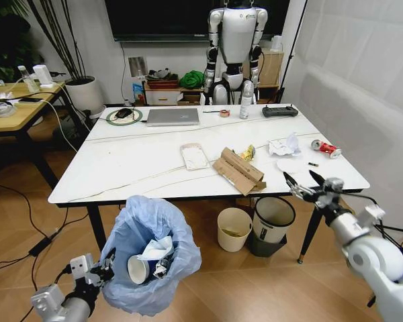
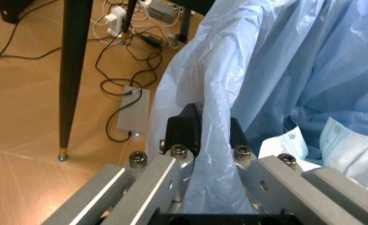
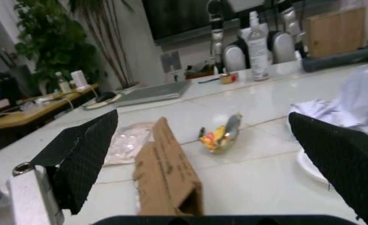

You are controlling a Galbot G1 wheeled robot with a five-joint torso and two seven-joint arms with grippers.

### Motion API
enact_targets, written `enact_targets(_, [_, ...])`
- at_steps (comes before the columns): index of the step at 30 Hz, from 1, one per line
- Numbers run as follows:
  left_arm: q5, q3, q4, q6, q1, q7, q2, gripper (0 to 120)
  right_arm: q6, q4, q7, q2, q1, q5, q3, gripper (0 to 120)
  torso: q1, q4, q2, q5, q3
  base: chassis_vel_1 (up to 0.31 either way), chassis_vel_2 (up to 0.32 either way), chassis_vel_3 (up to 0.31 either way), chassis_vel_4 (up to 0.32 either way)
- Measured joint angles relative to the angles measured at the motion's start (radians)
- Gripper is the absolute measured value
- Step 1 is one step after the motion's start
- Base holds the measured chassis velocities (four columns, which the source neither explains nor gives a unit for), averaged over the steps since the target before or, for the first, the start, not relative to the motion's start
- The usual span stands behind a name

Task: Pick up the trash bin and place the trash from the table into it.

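The trash bin point(image 1: 151, 258), lined with a crinkled light-blue bag point(image 2: 278, 70), hangs low in front of the table point(image 1: 134, 157), and my left gripper point(image 1: 106, 263) point(image 2: 206, 133) is shut on the bag's rim. A blue-white paper cup point(image 1: 138, 269) and tissues lie inside it. My right gripper point(image 1: 301, 178) point(image 3: 209, 159) is open just off the table's front right edge, pointing at the torn cardboard point(image 1: 238, 171) point(image 3: 168, 173). Beyond the cardboard lie a yellow wrapper point(image 1: 247, 153) point(image 3: 220, 136), a crumpled tissue point(image 1: 284, 145) point(image 3: 353, 101), a white paper plate point(image 1: 292, 165), a red can point(image 1: 324, 148) and a battery point(image 1: 313, 164).
A cream round bin point(image 1: 234, 229) and a white bin with a black rim point(image 1: 273, 221) stand under the table. A clear packet point(image 1: 194, 156), laptop point(image 1: 172, 117), bottle point(image 1: 246, 100) and controller point(image 1: 280, 111) sit on the top. A wooden table point(image 1: 13, 104) stands at the left.
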Motion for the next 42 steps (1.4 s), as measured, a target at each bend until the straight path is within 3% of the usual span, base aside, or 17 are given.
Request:
enact_targets(10, [0.012, -0.027, -0.026, 0.001, 0.025, 0.000, -0.026, 1, -0.038, -0.094, 0.004, 0.024, 0.162, 0.054, -0.179, 100, 0.000, 0.0001, 0.000, -0.0001, 0.000, 0.000, 0.000, 0.000, 0.000])
enact_targets(12, [0.015, -0.035, -0.032, 0.001, 0.029, 0.000, -0.033, 1, -0.040, -0.173, -0.002, 0.045, 0.193, 0.019, -0.230, 100, 0.000, 0.0000, 0.000, 0.0001, 0.000, 0.000, 0.000, 0.000, 0.000])
enact_targets(31, [0.004, -0.038, -0.019, 0.000, 0.013, -0.005, -0.019, 1, -0.029, -0.306, -0.039, 0.081, 0.219, -0.038, -0.263, 99, 0.000, -0.0001, 0.000, -0.0002, 0.000, 0.000, 0.000, 0.000, 0.000])
enact_targets(42, [-0.005, -0.034, -0.008, 0.001, -0.002, -0.007, -0.010, 1, -0.021, -0.309, -0.041, 0.081, 0.218, -0.044, -0.258, 61, 0.000, -0.0001, 0.000, -0.0001, 0.000, 0.000, 0.000, 0.000, 0.000])
